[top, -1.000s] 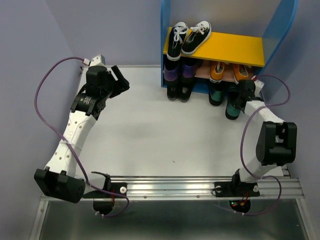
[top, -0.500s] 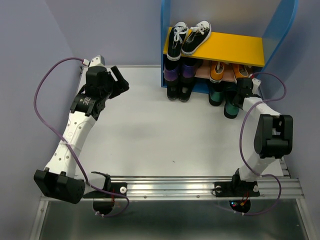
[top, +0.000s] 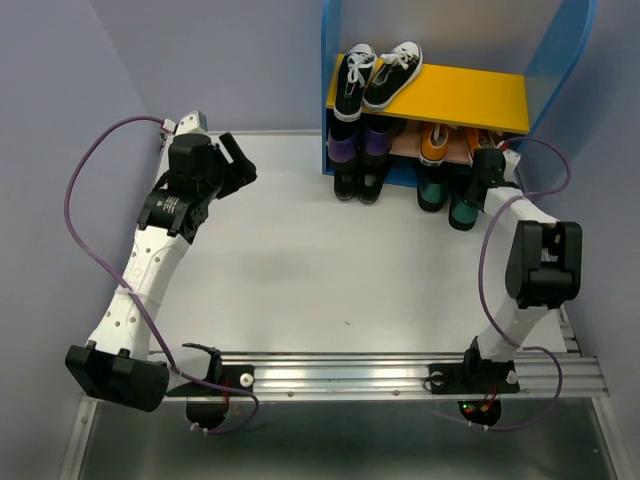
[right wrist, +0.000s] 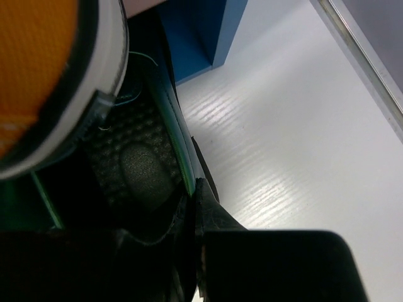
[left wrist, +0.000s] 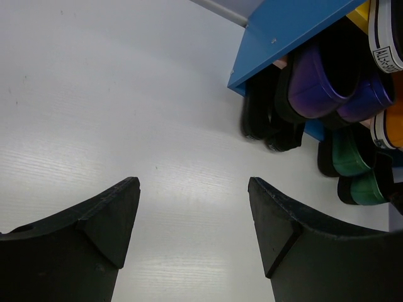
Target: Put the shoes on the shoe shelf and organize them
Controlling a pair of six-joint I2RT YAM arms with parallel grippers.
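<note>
The right claw (right wrist: 192, 196) is almost fully closed and pinches the thin side wall of 1 green loafer (right wrist: 135, 167), at the far right of the table (top: 300, 250), partly inside the bottom level of the shelf (top: 470, 95) and beside the other loafer (top: 432, 188). The loafer looks light; its glossy upper is probably slippery and bends easily, so I judge the rim near the heel the best hold, because the shoe is stiffer there. Its insole is black with a fine bumpy pattern. The sneaker (right wrist: 38, 69) above it has orange cloth and a white rubber sole. The left claw (left wrist: 192, 184) is wide open over the far left of the table and holds nothing
</note>
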